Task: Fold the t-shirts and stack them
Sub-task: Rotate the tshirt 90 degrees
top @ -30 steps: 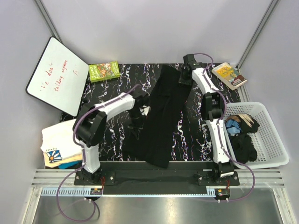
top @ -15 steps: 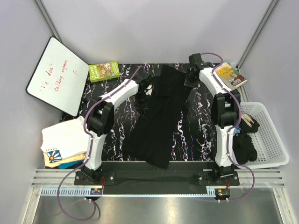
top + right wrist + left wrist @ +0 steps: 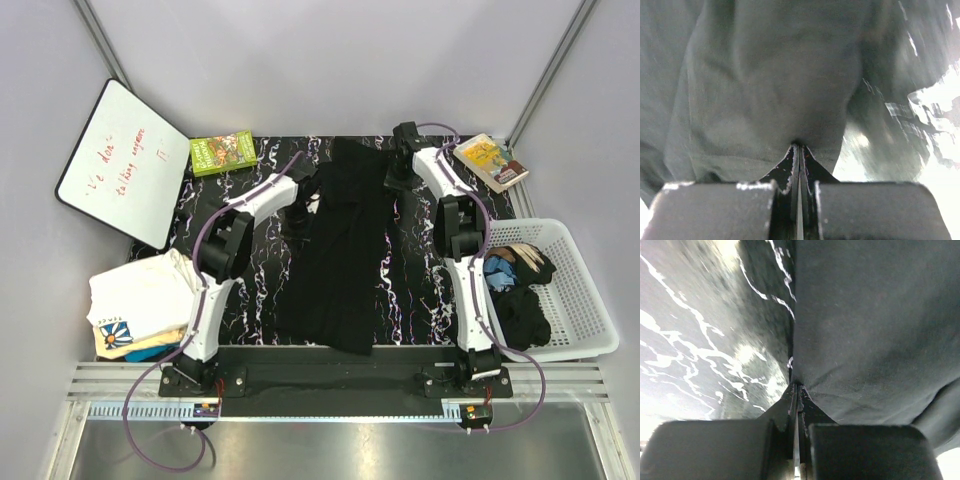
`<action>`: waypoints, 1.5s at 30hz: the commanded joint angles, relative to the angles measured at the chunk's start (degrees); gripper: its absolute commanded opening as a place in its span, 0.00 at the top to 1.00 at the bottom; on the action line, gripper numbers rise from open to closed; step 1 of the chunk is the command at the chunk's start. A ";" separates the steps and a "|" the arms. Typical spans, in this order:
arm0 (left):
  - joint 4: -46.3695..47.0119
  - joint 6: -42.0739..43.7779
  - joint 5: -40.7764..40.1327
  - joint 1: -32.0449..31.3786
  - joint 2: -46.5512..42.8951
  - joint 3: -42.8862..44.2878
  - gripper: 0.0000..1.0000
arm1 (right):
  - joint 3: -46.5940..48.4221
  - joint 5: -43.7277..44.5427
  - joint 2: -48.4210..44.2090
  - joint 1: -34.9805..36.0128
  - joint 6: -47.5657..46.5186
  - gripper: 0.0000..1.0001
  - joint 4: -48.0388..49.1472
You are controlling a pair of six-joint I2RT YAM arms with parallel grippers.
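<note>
Clearly both are clamped on cloth: the left hand (image 3: 796, 390) and right hand (image 3: 799, 147) each pinch the black t-shirt (image 3: 345, 250), which trails away from them along the desk (image 3: 250, 290). Probably mid-fold; next, open both grippers and let go of the shirt.

In my left wrist view the black t-shirt (image 3: 865, 325) runs off the top and right edges, the table (image 3: 700, 350) at the left is smeared, and my left gripper (image 3: 796, 390) is cut by the bottom edge; my right gripper (image 3: 799, 149) is cut the same way, with cloth past the top and left edges. From above, both pincers are lost, dark on dark cloth, at the upper middle. The red writing on the whiteboard (image 3: 120, 165) at the upper left is too small to read, and the lower tees of the stack (image 3: 140, 298) at the left lie mostly hidden
</note>
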 commanded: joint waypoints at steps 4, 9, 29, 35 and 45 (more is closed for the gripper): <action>1.02 0.68 7.54 -1.41 -3.93 -9.55 1.00 | 27.75 -1.73 17.62 0.34 -0.11 1.00 -4.63; 0.50 -0.90 2.20 -1.59 -6.21 -10.08 1.00 | 31.48 -2.52 19.14 0.34 0.34 1.00 0.81; 8.57 -6.26 16.59 -11.16 -31.70 -21.32 0.05 | -19.84 7.50 -32.96 -1.85 -0.55 0.84 5.13; 8.06 -5.30 20.73 -18.64 -27.23 -19.58 0.10 | -31.71 3.28 -42.11 -5.99 1.30 0.83 6.80; 8.58 -8.19 21.62 -27.51 -18.96 -15.88 0.13 | -42.96 1.61 -52.30 -7.31 0.16 0.82 6.80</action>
